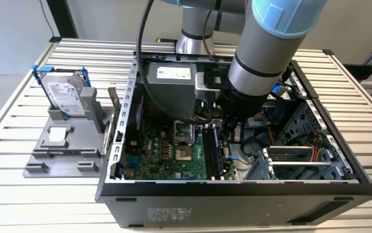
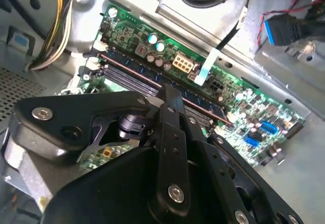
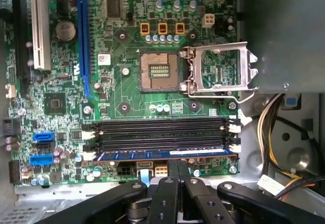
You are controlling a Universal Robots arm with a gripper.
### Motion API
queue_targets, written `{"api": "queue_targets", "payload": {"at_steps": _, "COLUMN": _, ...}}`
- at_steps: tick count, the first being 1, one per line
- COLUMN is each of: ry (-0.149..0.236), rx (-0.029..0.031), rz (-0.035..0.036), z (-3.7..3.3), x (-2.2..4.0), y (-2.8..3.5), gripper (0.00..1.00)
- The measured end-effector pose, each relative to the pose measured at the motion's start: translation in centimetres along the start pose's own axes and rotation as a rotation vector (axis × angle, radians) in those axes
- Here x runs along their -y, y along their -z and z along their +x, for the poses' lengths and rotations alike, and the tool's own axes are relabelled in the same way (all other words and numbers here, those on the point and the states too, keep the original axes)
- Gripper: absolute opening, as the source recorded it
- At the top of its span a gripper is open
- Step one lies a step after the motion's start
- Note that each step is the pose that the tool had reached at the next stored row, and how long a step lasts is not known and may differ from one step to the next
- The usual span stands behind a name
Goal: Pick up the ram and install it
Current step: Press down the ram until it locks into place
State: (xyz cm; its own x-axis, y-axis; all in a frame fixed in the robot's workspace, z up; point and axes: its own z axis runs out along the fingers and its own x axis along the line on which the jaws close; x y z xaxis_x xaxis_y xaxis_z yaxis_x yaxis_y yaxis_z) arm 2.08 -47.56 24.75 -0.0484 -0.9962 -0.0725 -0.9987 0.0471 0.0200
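Jaws closed together, fingertips meeting with nothing between them, as seen in both wrist views; the gripper (image 3: 177, 169) hovers directly over the ram (image 3: 165, 154), its tips just above the stick's long edge. Whether the tips touch the stick cannot be told. In the first wrist view the ram lies in the outermost of the memory slots (image 3: 161, 132) on the green motherboard (image 3: 127, 97), level along its whole length, with white latches (image 3: 234, 148) at the slot ends; the other slots beside it stand dark. The processor socket (image 3: 158, 71) lies near the slots with its metal retention frame (image 3: 223, 69) swung open next to it.

In the second wrist view the gripper (image 2: 170, 94) sits over the same slot row (image 2: 152, 79), and a flat white-and-blue ribbon (image 2: 209, 64) crosses the board edge nearby.

In the exterior view the arm (image 1: 266, 58) reaches down into the open computer case (image 1: 237, 194), which lies on its side on the slatted desk (image 1: 30, 194). To the exterior view's left of the case, a grey holder (image 1: 63, 145) carries a silver hard drive (image 1: 63, 92) in a blue frame and a green card (image 1: 114, 104) standing on edge.
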Motion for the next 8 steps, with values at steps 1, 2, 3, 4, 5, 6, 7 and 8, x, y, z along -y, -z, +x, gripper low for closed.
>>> {"api": "queue_targets", "payload": {"at_steps": 1, "ry": 0.001, "rx": 0.0002, "rz": 0.0006, "z": 0.02, "x": 0.00, "y": -0.03, "gripper": 0.00}}
{"api": "queue_targets", "payload": {"at_steps": 2, "ry": 0.001, "rx": 0.0003, "rz": 0.0008, "z": 0.03, "x": 0.00, "y": -0.05, "gripper": 0.00}}
{"api": "queue_targets", "payload": {"at_steps": 3, "ry": 0.001, "rx": 0.0003, "rz": 0.0009, "z": 0.05, "x": -0.01, "y": -0.09, "gripper": 0.00}}
{"api": "queue_targets", "payload": {"at_steps": 4, "ry": 0.001, "rx": 0.0001, "rz": 0.0010, "z": 0.08, "x": -0.02, "y": -0.14, "gripper": 0.00}}
{"api": "queue_targets", "payload": {"at_steps": 5, "ry": 0.001, "rx": 0.0002, "rz": 0.0013, "z": 0.10, "x": -0.04, "y": -0.21, "gripper": 0.00}}
{"api": "queue_targets", "payload": {"at_steps": 6, "ry": 0.001, "rx": 0.0001, "rz": 0.0020, "z": 0.12, "x": -0.07, "y": -0.31, "gripper": 0.00}}
{"api": "queue_targets", "payload": {"at_steps": 7, "ry": 0.001, "rx": 0.0001, "rz": 0.0029, "z": 0.16, "x": -0.12, "y": -0.44, "gripper": 0.00}}
{"api": "queue_targets", "payload": {"at_steps": 8, "ry": 0.002, "rx": 0.0001, "rz": 0.0037, "z": 0.21, "x": -0.17, "y": -0.56, "gripper": 0.00}}
